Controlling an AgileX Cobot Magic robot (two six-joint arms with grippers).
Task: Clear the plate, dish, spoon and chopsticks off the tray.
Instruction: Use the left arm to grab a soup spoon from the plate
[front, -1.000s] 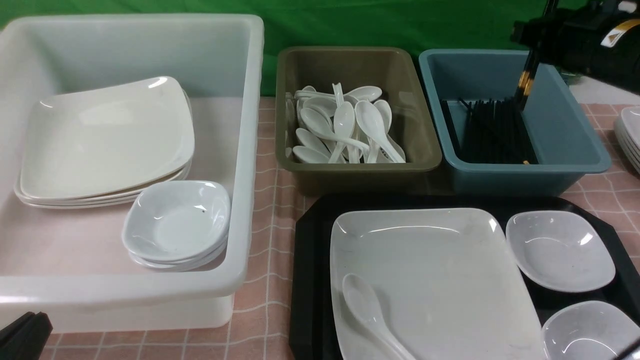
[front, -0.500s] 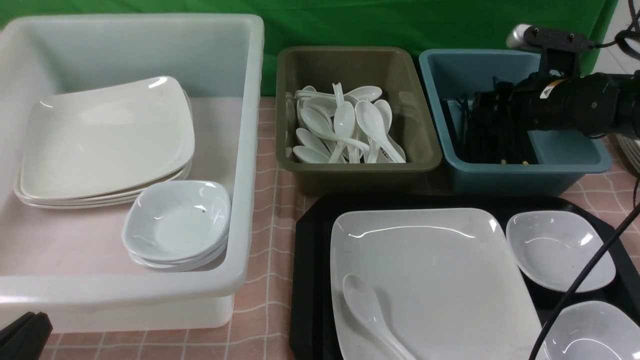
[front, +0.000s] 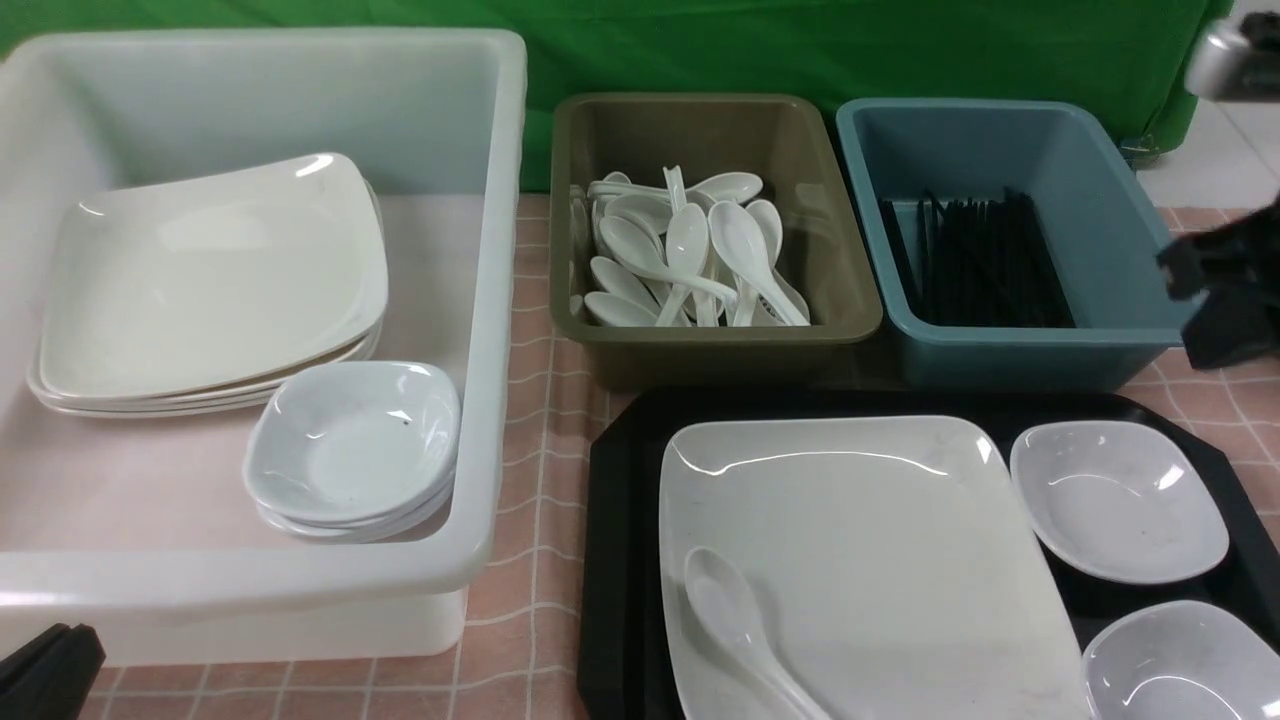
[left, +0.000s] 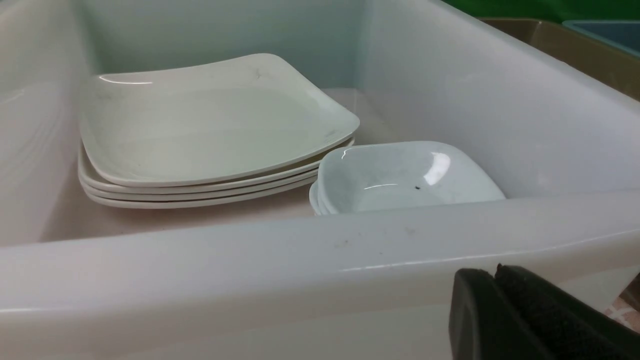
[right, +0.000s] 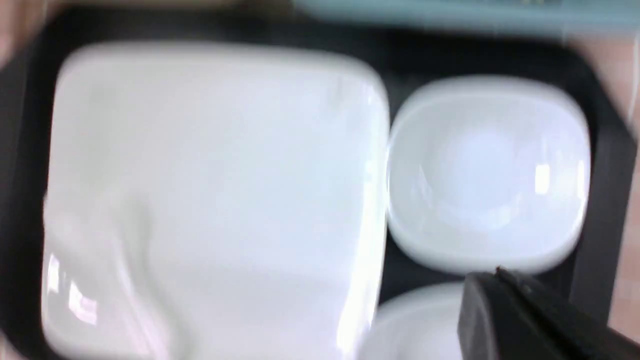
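Hanging clenched and empty near the far right corner of the black tray (front: 620, 520), the right pincer (right: 487, 287) should, I reckon, open wide and straddle the rim of the small white dish (front: 1118, 500) sitting just beside the plate (front: 880, 540) that carries the spoon (front: 740, 630).

The spoon (front: 725, 600) (handle end) is cropped by the front view.

White plate (front: 880, 540) and spoon (front: 735, 620), black tray (front: 620, 560), olive tub (front: 720, 337), blue tub (front: 1020, 362), pink checked cloth (front: 530, 400), green backdrop (front: 700, 50).
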